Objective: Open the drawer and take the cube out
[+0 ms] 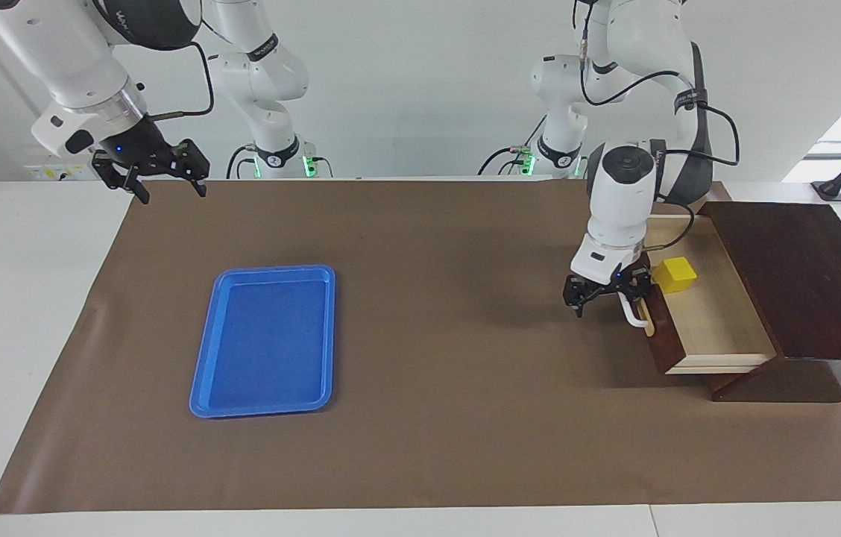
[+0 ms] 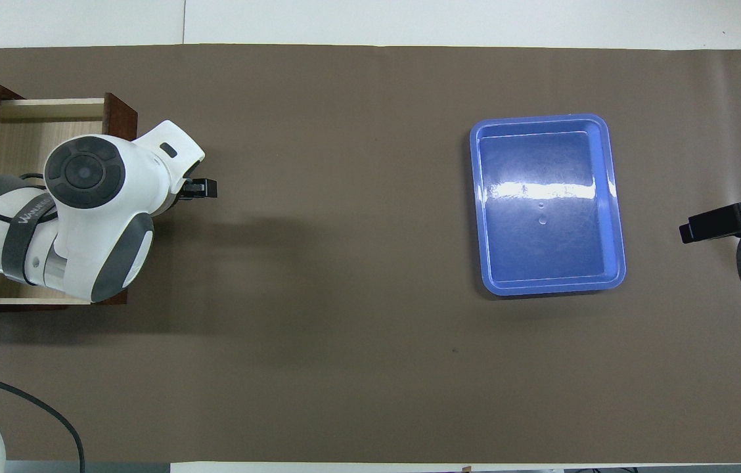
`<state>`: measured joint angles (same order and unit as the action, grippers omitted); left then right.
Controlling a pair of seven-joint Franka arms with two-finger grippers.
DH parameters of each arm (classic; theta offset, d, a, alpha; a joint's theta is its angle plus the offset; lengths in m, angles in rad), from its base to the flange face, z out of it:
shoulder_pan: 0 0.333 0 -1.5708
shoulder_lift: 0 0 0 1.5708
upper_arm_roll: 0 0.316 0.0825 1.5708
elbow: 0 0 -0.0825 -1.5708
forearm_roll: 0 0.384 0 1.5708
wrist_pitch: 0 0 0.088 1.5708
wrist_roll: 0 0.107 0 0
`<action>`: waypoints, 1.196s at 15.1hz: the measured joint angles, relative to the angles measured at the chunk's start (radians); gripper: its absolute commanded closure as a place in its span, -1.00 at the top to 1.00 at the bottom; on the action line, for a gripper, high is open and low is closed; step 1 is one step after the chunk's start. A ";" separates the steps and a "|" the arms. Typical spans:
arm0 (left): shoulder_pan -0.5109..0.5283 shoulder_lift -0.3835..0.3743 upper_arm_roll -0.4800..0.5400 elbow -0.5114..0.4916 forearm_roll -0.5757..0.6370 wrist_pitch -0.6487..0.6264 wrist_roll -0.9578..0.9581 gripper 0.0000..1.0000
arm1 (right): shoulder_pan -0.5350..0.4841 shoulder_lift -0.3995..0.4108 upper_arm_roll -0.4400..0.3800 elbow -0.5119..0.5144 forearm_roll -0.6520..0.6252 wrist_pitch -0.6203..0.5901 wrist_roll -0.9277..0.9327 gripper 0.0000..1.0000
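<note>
The drawer [image 1: 711,321] of the dark wooden box [image 1: 801,276] stands pulled out, its pale interior showing. The yellow cube [image 1: 674,274] sits inside it, in the part nearer to the robots. My left gripper [image 1: 612,300] is at the drawer's front, open at the upper end of the white bar handle [image 1: 635,313]. In the overhead view the left arm covers the cube; the drawer [image 2: 48,128] and the left gripper [image 2: 200,189] show. My right gripper [image 1: 173,192] waits open and empty in the air over the right arm's end of the mat.
A flat blue tray [image 1: 265,339] lies empty on the brown mat toward the right arm's end; it also shows in the overhead view [image 2: 546,203]. The right gripper [image 2: 712,223] shows at the mat's edge beside it.
</note>
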<state>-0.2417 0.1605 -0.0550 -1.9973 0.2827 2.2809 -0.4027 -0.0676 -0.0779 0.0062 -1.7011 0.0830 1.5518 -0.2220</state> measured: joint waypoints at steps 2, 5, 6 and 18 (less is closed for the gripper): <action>-0.005 0.003 0.001 0.002 -0.001 -0.001 -0.004 1.00 | 0.000 -0.013 0.001 -0.040 0.044 0.048 -0.116 1.00; -0.002 0.007 0.004 0.004 -0.002 -0.001 -0.002 1.00 | 0.002 -0.043 0.004 -0.110 0.124 0.106 -0.362 1.00; 0.001 0.008 0.008 0.004 -0.002 -0.002 0.000 1.00 | 0.010 -0.057 0.009 -0.136 0.154 0.140 -0.475 1.00; -0.026 0.033 0.000 0.116 0.036 -0.212 0.004 1.00 | 0.124 0.029 0.027 -0.358 0.726 0.328 -1.400 1.00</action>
<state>-0.2675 0.1933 -0.0545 -1.8809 0.3189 2.0686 -0.3982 0.0559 -0.0484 0.0335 -2.0590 0.8089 1.8794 -1.6223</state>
